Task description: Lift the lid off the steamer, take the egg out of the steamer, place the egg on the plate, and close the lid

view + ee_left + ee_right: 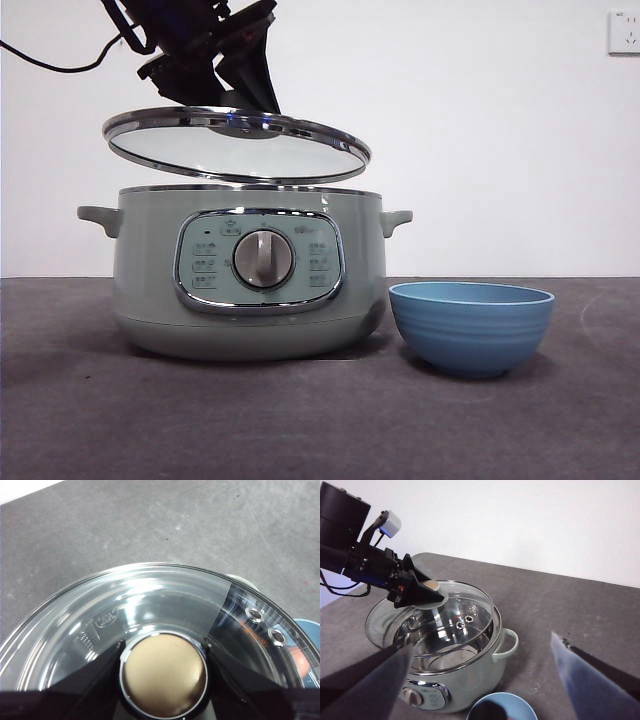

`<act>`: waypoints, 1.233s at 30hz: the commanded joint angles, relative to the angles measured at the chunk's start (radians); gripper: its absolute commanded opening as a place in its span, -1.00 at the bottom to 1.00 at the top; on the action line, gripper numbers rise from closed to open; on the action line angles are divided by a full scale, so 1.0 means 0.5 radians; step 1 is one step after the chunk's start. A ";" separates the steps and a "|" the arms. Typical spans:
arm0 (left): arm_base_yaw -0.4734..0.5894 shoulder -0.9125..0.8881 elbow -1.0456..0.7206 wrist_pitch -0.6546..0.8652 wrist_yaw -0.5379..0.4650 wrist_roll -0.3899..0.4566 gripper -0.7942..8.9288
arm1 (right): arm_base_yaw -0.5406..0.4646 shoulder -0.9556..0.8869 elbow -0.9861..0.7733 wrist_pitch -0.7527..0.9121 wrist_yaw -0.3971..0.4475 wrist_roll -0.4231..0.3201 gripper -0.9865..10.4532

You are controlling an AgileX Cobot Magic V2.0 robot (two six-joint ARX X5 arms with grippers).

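Lid (236, 146) hangs tilted under left gripper (164, 677), clamped by its knob, clearing steamer (250, 272) below; right gripper (480, 680) waits wide open.

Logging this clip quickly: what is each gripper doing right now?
Left gripper: shut on the clear-glass lid's round knob, lid tilted above the sage-green steamer.
Right gripper: open, holding nothing.
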 commanded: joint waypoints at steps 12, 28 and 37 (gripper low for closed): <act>-0.033 0.082 0.027 0.081 -0.003 0.014 -0.85 | 0.005 -0.004 -0.015 0.024 -0.006 0.030 0.00; -0.074 0.195 0.027 -0.035 -0.090 0.016 -0.85 | 0.006 -0.004 -0.015 0.010 -0.016 0.034 0.00; -0.074 0.195 0.025 -0.138 -0.138 0.021 -0.85 | 0.006 -0.004 -0.015 0.009 -0.021 0.035 0.00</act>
